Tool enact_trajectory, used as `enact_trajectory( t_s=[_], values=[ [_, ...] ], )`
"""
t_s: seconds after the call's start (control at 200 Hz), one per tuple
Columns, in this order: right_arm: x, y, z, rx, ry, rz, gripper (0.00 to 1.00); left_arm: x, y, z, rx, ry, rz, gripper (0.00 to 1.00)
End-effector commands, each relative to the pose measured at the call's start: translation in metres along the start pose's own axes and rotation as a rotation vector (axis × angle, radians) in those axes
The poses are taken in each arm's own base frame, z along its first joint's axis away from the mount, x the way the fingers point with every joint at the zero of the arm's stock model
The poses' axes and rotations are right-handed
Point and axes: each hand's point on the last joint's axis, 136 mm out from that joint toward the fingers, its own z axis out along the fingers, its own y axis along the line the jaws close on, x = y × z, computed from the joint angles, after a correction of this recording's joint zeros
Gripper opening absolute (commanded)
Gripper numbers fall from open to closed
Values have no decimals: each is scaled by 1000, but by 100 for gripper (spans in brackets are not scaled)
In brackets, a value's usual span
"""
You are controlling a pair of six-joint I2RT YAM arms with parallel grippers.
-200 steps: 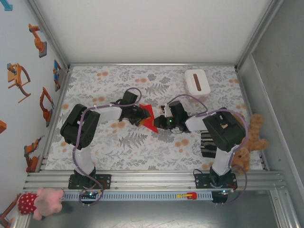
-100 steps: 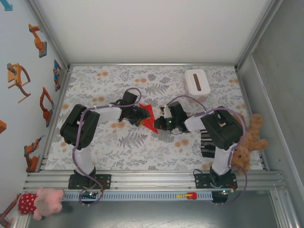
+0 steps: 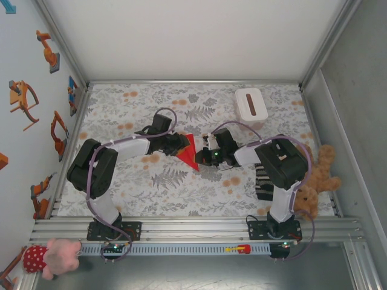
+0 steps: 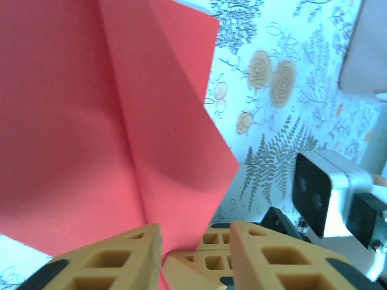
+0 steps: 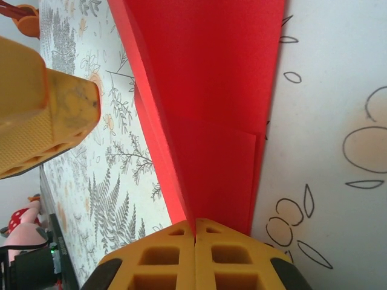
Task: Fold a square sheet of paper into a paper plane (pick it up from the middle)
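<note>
The bright red sheet of paper point(image 3: 189, 153) is folded into a pointed, triangular paper plane shape with a centre crease, and sits mid-table between the two grippers. My right gripper point(image 5: 195, 228) is shut on the crease at one end of the paper point(image 5: 211, 90); in the top view it point(image 3: 203, 155) is at the paper's right. My left gripper point(image 3: 180, 144) is at the paper's left. In the left wrist view its jaws point(image 4: 196, 231) stand apart, with the edge of the red paper point(image 4: 91, 121) and the right gripper's fingertips between them.
A white box with a dark slot point(image 3: 251, 104) stands at the back right. A brown teddy bear point(image 3: 317, 180) lies at the right edge beside a dark object point(image 3: 263, 181). A pink plush point(image 3: 54, 255) lies beyond the front left rail. A flowered cloth point(image 3: 121, 109) covers the table.
The right gripper's jaws have shut on the paper's crease. The left arm has risen a little, and its jaws have narrowed around the paper. The paper now shows more as a triangle.
</note>
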Motion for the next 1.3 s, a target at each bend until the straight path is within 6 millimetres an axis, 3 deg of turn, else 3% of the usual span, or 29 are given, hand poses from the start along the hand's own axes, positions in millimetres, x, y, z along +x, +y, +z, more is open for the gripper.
enact_trajectory(
  t_s=[0.0,0.305,0.896,1.292],
  values=[
    [-2,4,2,-33,27,34,3,1,-12,-1,78,3,56,29],
    [-4,-2,2,-49,28,74,3,4,-14,15,125,51,69,18],
    [-3,-9,1,-40,23,92,3,1,-5,31,117,80,59,16],
    [-6,4,-14,-30,-8,70,21,-1,-3,35,112,87,48,16]
  ],
)
